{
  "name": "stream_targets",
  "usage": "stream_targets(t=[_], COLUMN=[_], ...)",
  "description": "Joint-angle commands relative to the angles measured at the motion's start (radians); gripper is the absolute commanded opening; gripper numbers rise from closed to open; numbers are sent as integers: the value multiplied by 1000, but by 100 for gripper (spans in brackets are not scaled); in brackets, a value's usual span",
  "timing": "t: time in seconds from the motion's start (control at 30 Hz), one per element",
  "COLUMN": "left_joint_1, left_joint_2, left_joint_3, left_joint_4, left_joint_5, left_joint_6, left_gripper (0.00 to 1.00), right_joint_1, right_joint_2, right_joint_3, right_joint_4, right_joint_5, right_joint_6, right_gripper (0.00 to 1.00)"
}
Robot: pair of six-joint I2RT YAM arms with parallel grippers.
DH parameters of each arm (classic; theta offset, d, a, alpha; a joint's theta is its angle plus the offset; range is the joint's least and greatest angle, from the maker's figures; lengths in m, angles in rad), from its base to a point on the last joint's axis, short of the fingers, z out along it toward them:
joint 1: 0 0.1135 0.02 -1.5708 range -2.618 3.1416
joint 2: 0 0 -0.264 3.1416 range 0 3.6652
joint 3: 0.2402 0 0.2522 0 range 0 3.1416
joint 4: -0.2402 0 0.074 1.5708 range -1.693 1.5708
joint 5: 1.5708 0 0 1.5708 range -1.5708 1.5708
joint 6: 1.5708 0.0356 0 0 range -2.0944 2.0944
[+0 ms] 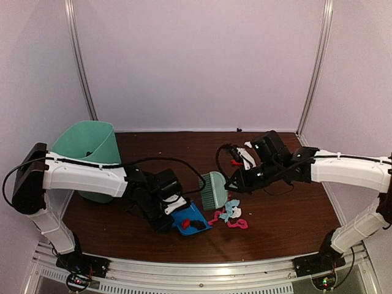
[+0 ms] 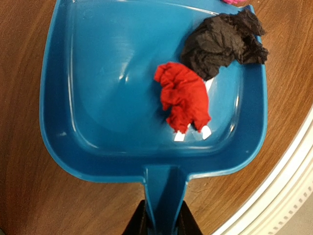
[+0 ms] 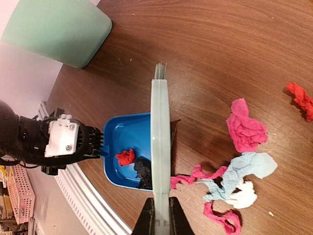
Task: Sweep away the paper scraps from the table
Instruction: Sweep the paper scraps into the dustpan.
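Finding: the loose paper scraps (image 1: 229,214), a cluster of pink, cyan and white pieces, lie on the bench (image 1: 275,236) toward its near edge and right of centre, just outside the open mouth of the blue dustpan (image 1: 191,219). A separate red scrap (image 3: 299,100) lies well apart from them. Two pieces are already inside the pan: a red scrap (image 2: 185,98) and a black scrap (image 2: 222,41), touching each other. The left end effector (image 2: 164,226) is clamped narrowly on the dustpan handle, and the pan appears to sit flat beside the near edge with its mouth facing the cluster. The right end effector (image 3: 160,218) is closed tight on the handle of the pale green hand brush (image 3: 160,147). In the right wrist view the brush appears edge-on, its long axis running straight out from that end effector, with the pan on one side and the cluster on the other. The brush therefore stands between scraps and pan; the judgement is that it must cross to the far side of the cluster and draw back toward the pan. The right arm is the nearer one. The frames do not show whether the bristles touch the bench. The left arm reaches low from the left side, past the mint-green bin (image 1: 89,147); the right arm extends inward with its wrist over the bench centre.
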Motion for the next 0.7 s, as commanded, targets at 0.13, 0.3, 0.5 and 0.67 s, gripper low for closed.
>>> stream_targets(t=[0.13, 0.3, 0.5, 0.67], left_joint_1=[-23, -40, -56, -69], left_joint_2=[-29, -28, -29, -30], left_joint_3=[-22, -21, -29, -33], left_joint_4=[43, 41, 41, 38], left_joint_5=[4, 8, 12, 16], left_joint_6=[-24, -31, -43, -55], left_gripper=[0, 0, 0, 0], right_joint_1=[-66, -75, -77, -77], right_joint_2=[-177, -230, -256, -265], right_joint_3=[-54, -67, -76, -105], right_joint_4=[-145, -237, -334, -365], right_joint_5=[209, 326, 460, 489], right_joint_6=[14, -19, -45, -46], right_gripper=[0, 0, 0, 0])
